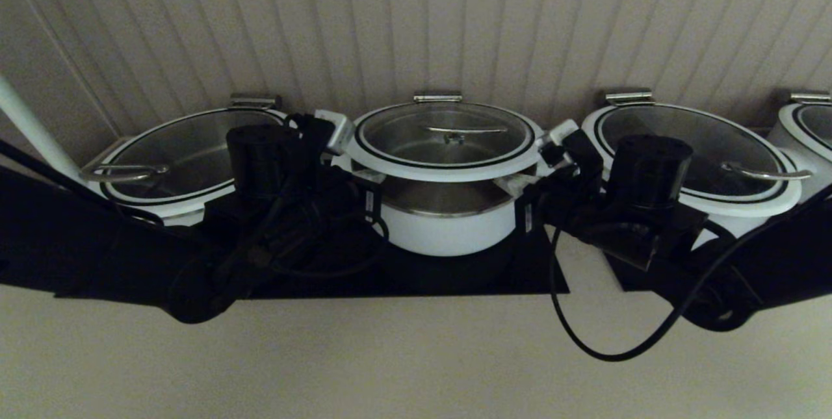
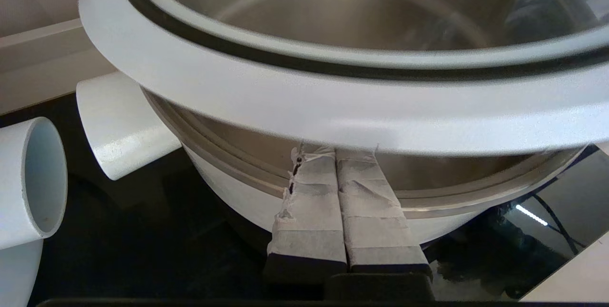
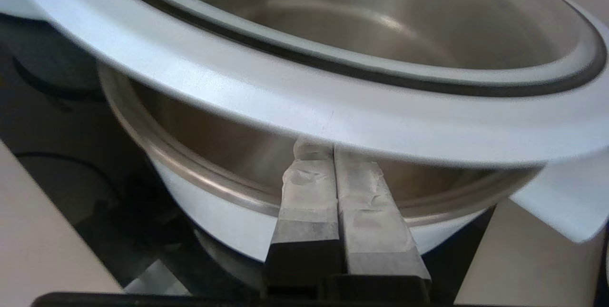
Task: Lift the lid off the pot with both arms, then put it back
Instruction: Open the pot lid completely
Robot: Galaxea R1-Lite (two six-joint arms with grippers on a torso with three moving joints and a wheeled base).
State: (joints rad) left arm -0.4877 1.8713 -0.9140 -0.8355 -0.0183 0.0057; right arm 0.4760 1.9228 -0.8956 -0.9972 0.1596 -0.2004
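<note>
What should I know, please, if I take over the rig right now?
Left gripper: jaws shut, tips under the lid's rim on the robot's left side.
Right gripper: jaws shut, tips under the rim on the other side.
The lid is tilted up at the front, its back edge still down on the pot, which sits on the black mat.
Done: the lift.
Left: set the lid back on the pot.

The lid (image 1: 444, 139) is tilted up at the front, its back edge still down, so a gap runs round the front and sides of the pot's rim. My left hand (image 2: 335, 154) and right hand (image 3: 333, 147), fingers pressed together, fill that gap on either side. Wider lidded pots (image 1: 705, 152) crowd both flanks; the counter (image 1: 416, 354) before the pot lies bare.
</note>
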